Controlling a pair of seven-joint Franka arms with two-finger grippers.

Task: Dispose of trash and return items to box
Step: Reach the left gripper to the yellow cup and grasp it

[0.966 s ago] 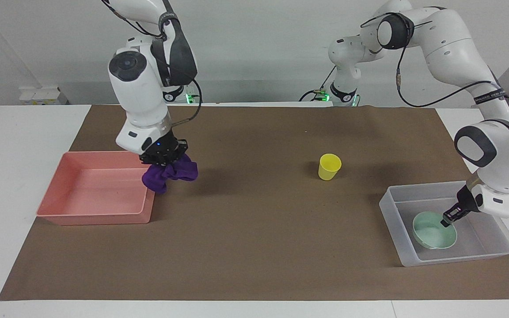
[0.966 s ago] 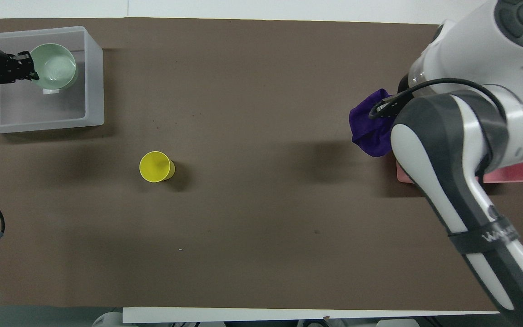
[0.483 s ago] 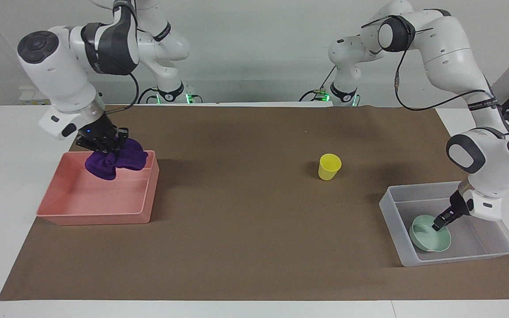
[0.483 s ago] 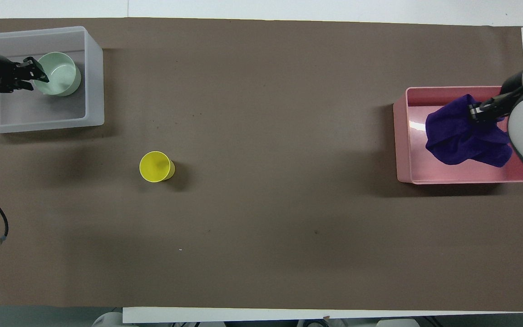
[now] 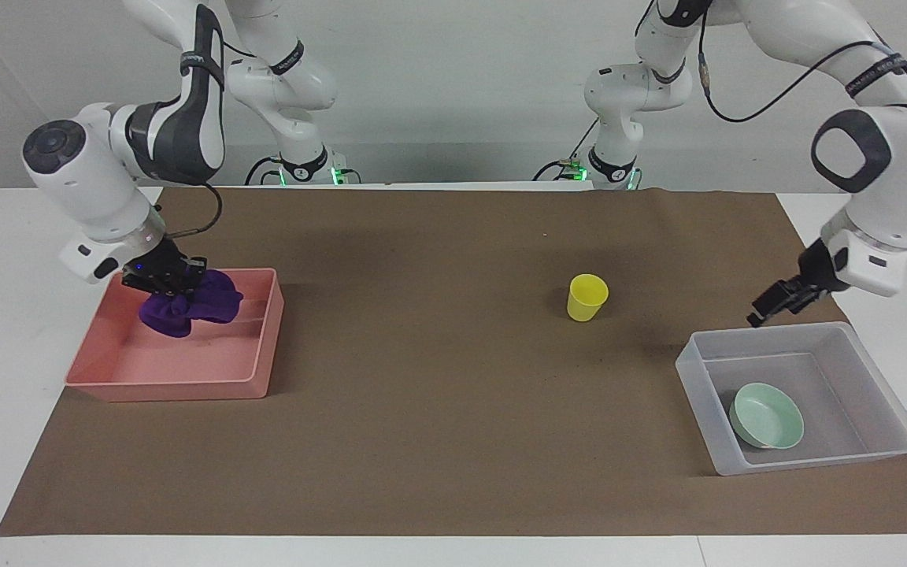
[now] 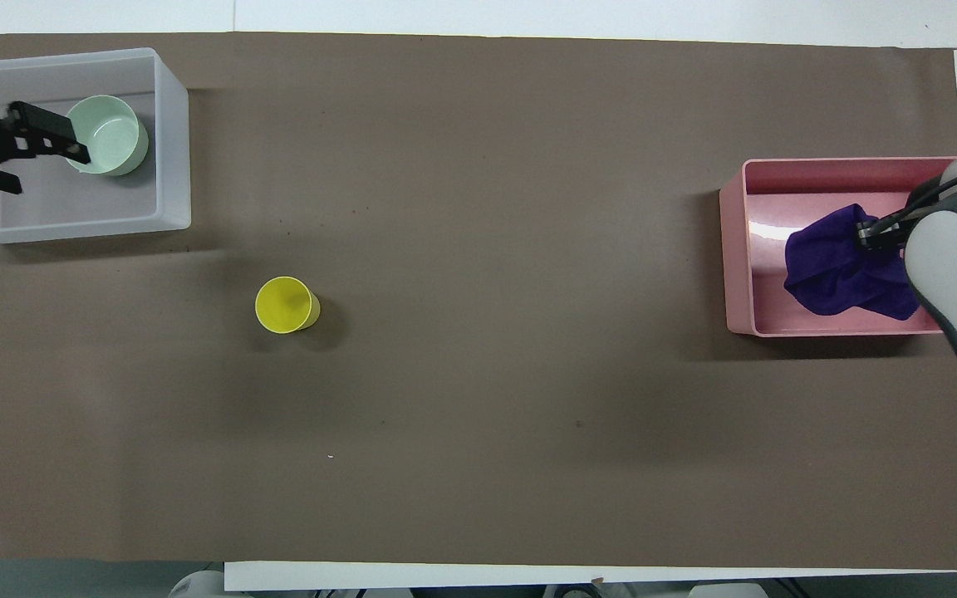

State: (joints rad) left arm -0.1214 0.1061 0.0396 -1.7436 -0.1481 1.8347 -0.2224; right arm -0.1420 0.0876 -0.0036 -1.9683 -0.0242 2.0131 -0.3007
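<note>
The purple cloth (image 5: pixel 186 303) hangs low inside the salmon-pink tray (image 5: pixel 178 386), and my right gripper (image 5: pixel 166 279) is shut on its top. It also shows in the overhead view (image 6: pixel 831 266), with the right gripper (image 6: pixel 865 232) over the tray (image 6: pixel 736 249). The mint-green bowl (image 5: pixel 767 415) lies in the clear-grey box (image 5: pixel 855 346). My left gripper (image 5: pixel 764 311) is open and empty, raised over the box. In the overhead view the left gripper (image 6: pixel 46 170) hangs beside the bowl (image 6: pixel 105 134) over the box (image 6: pixel 171 149). The yellow cup (image 5: pixel 586 297) stands upright on the mat.
The brown mat (image 5: pixel 438 409) covers most of the white table. The yellow cup (image 6: pixel 285 305) stands alone on it, nearer to the robots than the box and toward the left arm's end. The two trays sit at the mat's two ends.
My right gripper carried the cloth over the pink tray and lowered it in. My left gripper let go of the bowl in the box and rose away from it.
</note>
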